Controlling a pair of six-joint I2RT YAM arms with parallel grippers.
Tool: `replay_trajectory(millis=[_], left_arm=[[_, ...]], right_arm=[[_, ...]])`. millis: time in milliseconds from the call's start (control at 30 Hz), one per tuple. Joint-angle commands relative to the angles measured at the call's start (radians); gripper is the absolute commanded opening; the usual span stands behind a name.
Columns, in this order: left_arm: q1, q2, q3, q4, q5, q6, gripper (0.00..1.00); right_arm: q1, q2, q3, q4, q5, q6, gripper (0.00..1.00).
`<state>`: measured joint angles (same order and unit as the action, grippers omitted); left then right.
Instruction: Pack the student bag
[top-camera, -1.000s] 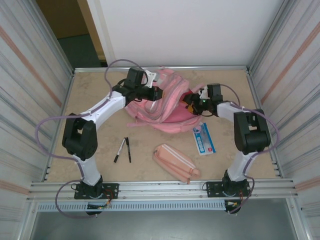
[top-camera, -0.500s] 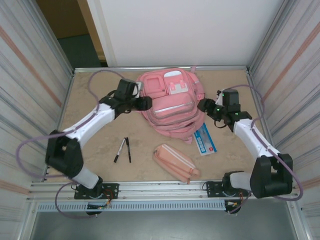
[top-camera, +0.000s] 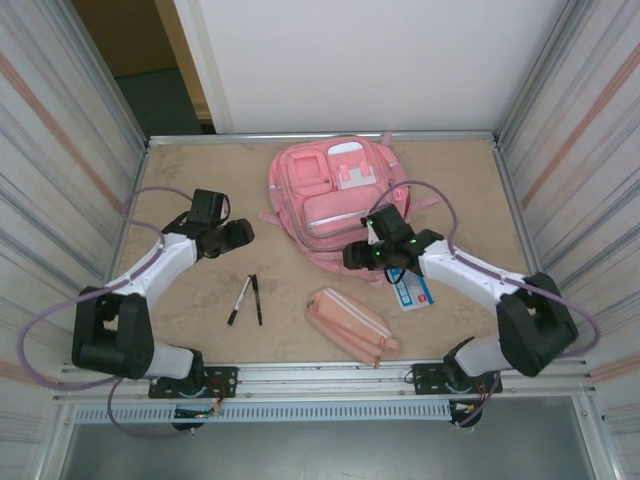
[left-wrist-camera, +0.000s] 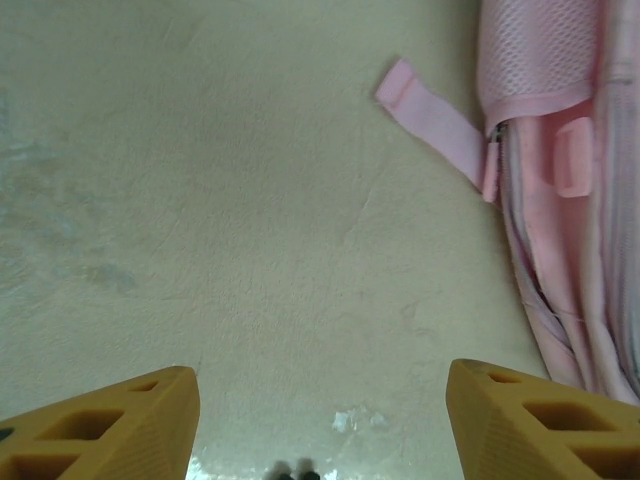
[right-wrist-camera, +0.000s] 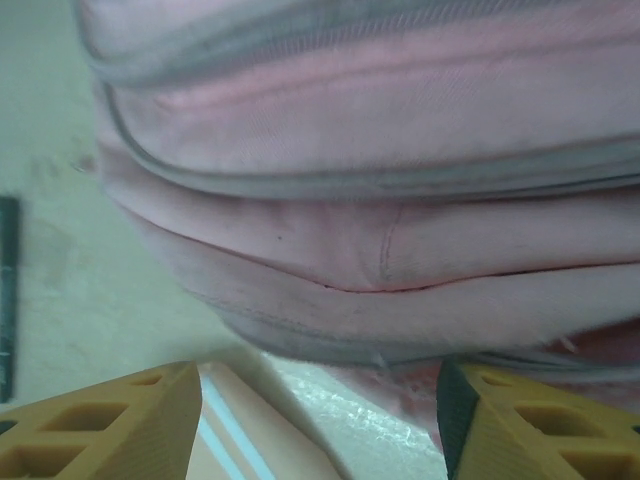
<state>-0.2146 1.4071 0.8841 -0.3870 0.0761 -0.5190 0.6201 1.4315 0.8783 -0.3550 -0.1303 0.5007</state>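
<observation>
Pink fabric student bag (top-camera: 335, 195) lies flat, front pockets up, main zip undone but its flap lying closed. Right gripper (top-camera: 352, 258) is released and empty, with the bag's lower edge just ahead of its fingertips, probably stationed to grip and lift the unzipped flap. Left gripper (top-camera: 241, 234) is released and empty over bare table (top-camera: 190, 320), the bag apart to its right. Pens (top-camera: 247, 298) and pencil case (top-camera: 350, 325) await packing.
</observation>
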Motion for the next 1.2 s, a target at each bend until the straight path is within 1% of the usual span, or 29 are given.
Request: replay_trajectory(millis=[0, 67, 133, 267, 400, 467, 633, 667, 767, 800, 900, 967, 1033, 1167], left_arm=[[0.001, 0.052, 0.046, 0.098, 0.098, -0.066, 0.65], [-0.023, 0.075, 0.064, 0.175, 0.146, -0.077, 0.65], [-0.048, 0.108, 0.101, 0.203, 0.149, -0.071, 0.65], [-0.067, 0.212, 0.203, 0.238, 0.168, -0.051, 0.65], [-0.063, 0.368, 0.325, 0.244, 0.167, -0.020, 0.65], [-0.064, 0.430, 0.362, 0.251, 0.127, -0.007, 0.65], [-0.056, 0.554, 0.428, 0.263, 0.074, 0.006, 0.61], [-0.057, 0.565, 0.425, 0.275, 0.068, 0.007, 0.59], [-0.055, 0.588, 0.406, 0.316, 0.077, -0.004, 0.41], [-0.055, 0.592, 0.396, 0.330, 0.080, -0.006, 0.36], [-0.055, 0.596, 0.365, 0.372, 0.076, -0.012, 0.24], [-0.054, 0.596, 0.355, 0.386, 0.080, -0.018, 0.11], [-0.053, 0.588, 0.347, 0.389, 0.091, -0.012, 0.00], [-0.054, 0.533, 0.287, 0.400, 0.107, -0.007, 0.00]], right_arm=[[0.015, 0.075, 0.081, -0.029, 0.065, -0.022, 0.63], [0.013, 0.109, 0.123, -0.063, 0.107, -0.001, 0.63], [0.011, 0.118, 0.126, -0.049, 0.117, 0.016, 0.64], [-0.025, 0.148, 0.125, -0.033, 0.095, 0.050, 0.64], [-0.080, 0.167, 0.096, 0.014, 0.023, 0.079, 0.58], [-0.099, 0.182, 0.100, 0.026, -0.007, 0.080, 0.54], [-0.120, 0.207, 0.127, 0.036, -0.046, 0.070, 0.32], [-0.122, 0.210, 0.132, 0.034, -0.052, 0.062, 0.29], [-0.139, 0.211, 0.145, 0.014, -0.049, 0.046, 0.25], [-0.149, 0.211, 0.144, 0.015, -0.052, 0.042, 0.24], [-0.183, 0.216, 0.145, 0.017, -0.087, 0.031, 0.23], [-0.202, 0.219, 0.148, 0.012, -0.098, 0.021, 0.23], [-0.217, 0.217, 0.148, 0.009, -0.102, 0.014, 0.22], [-0.248, 0.230, 0.168, -0.001, -0.117, -0.018, 0.21]])
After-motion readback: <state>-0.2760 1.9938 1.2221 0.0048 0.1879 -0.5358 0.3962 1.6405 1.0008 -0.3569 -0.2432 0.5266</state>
